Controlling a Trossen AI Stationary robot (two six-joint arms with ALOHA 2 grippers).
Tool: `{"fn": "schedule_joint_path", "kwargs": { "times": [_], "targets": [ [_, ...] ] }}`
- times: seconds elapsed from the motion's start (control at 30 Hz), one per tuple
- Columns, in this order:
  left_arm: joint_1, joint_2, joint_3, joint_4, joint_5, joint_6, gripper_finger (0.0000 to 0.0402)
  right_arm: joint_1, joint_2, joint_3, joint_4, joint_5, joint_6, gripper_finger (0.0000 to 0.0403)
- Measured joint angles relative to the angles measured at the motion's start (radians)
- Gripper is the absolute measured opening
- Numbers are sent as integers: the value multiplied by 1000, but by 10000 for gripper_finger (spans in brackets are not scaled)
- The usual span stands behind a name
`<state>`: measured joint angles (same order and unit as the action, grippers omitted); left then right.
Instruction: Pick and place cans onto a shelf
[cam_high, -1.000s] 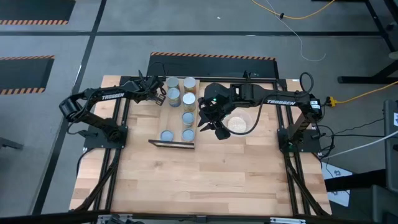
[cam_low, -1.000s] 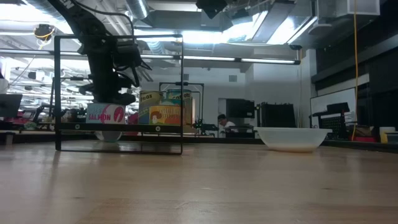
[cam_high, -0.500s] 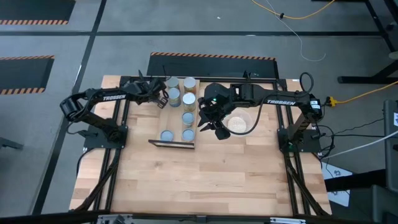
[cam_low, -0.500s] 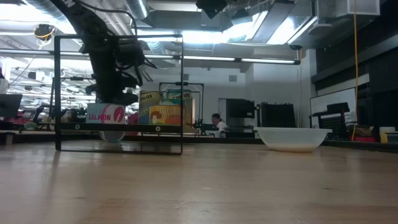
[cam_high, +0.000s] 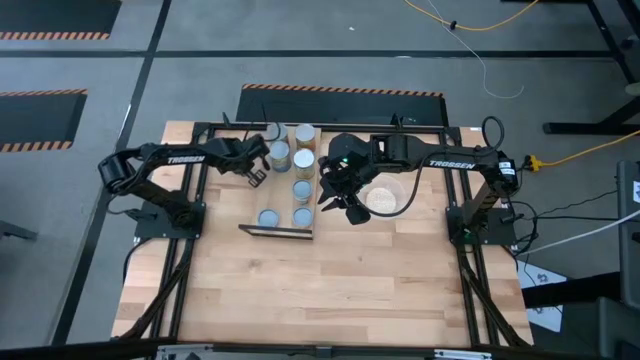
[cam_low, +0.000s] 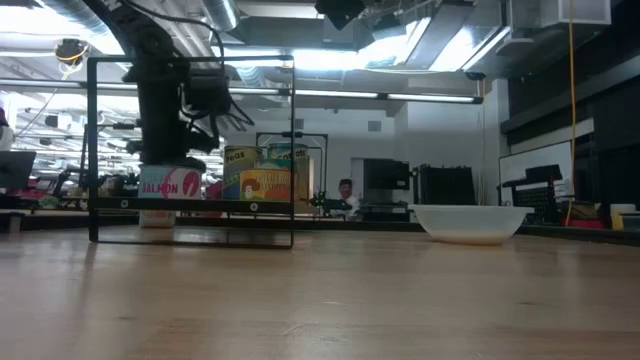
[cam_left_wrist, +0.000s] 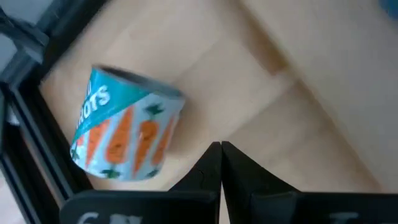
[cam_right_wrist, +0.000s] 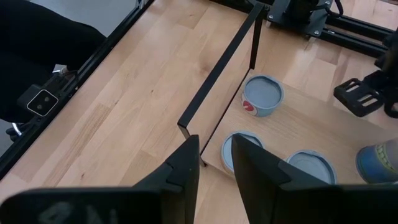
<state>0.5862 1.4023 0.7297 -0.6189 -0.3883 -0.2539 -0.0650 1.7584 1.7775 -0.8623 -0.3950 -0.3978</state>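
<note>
Wooden table (cam_high: 330, 290): seven cans (cam_high: 303, 189) sit on shelf (cam_high: 262, 197), one left outside; left tool (cam_high: 257, 176) closed empty, right tool (cam_high: 345, 208) slightly open.

Cans (cam_high: 302, 189) stand on the shelf (cam_high: 252, 194), bowl (cam_high: 385, 198) right.

Grey floor (cam_high: 300, 40), striped mats (cam_high: 340, 90), ceiling lights (cam_low: 440, 55).

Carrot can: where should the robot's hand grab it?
Probably its curved label sides, fingers across the middle. The carrot can lies on its side, and its flat lid offers nothing to pinch. Come from the left hand side, where the black table rail is.
</note>
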Motion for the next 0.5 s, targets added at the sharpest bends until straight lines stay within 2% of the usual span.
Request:
{"fn": "schedule_joint_path", "kwargs": {
  "times": [0.27,0.5],
  "targets": [
    [-7,-50,3,7,-80,1,0,0,0,0,2,0,-3,99],
    [73,-67,3,20,-123,3,0,0,0,0,7,0,-4,99]
  ]
}}
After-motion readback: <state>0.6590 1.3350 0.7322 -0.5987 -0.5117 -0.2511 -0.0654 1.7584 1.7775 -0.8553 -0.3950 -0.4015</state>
